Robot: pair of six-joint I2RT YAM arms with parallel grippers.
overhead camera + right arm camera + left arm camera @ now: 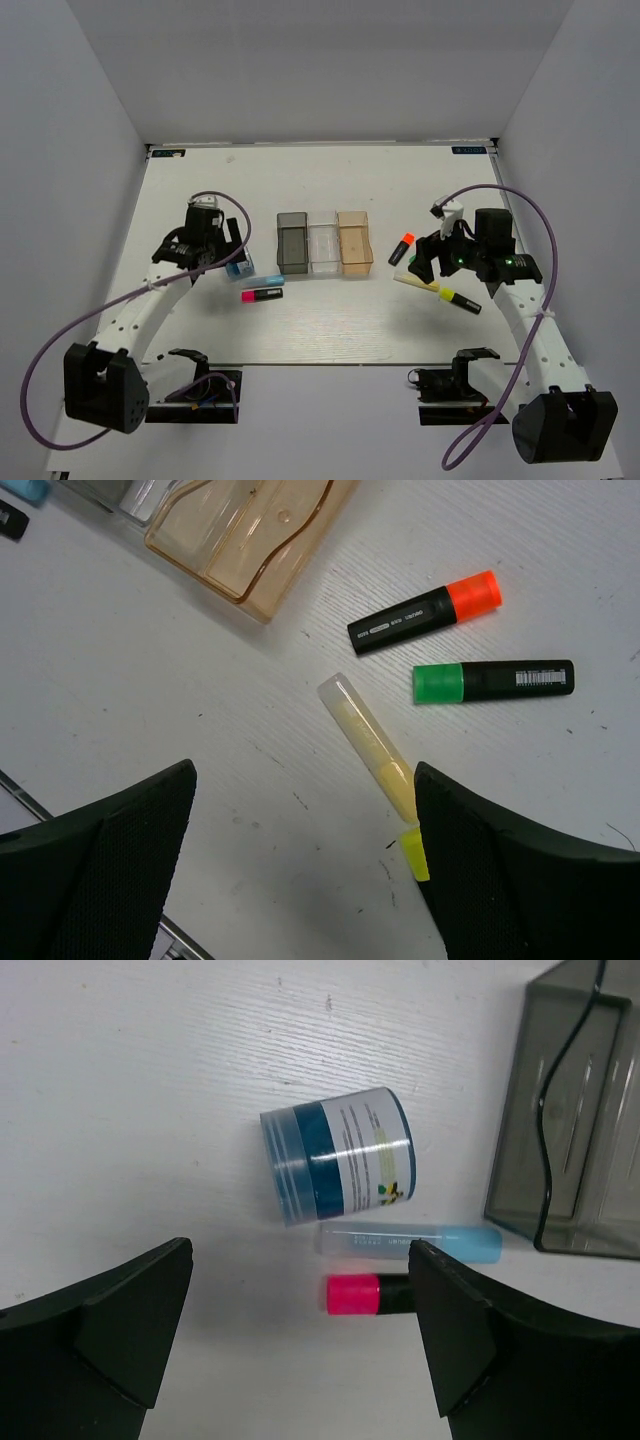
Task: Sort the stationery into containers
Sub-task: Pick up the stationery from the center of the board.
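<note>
Stationery lies in two clusters on the white worktop [330, 150], on either side of a row of three small rectangular plastic bins: a smoky dark grey bin [292, 242], a clear bin [323, 243] and a translucent orange-tan bin [354, 243], set side by side. Left of the row, a short blue-and-white labelled cylinder [335, 1155] lies on its side. A light-blue stick [410, 1242] is just beside it, and a black highlighter with a pink end [365, 1293] is next to that. The left claw [300, 1260] hovers over these three, spread wide and holding nothing. Right of the row lie a black highlighter with an orange end [425, 612], a black highlighter with a green end [493, 680], a pale-yellow stick [368, 745] and, just beside the stick's end, a yellow-ended highlighter [460, 300]. The right claw [305, 780] hangs above them, likewise wide apart and empty.
</note>
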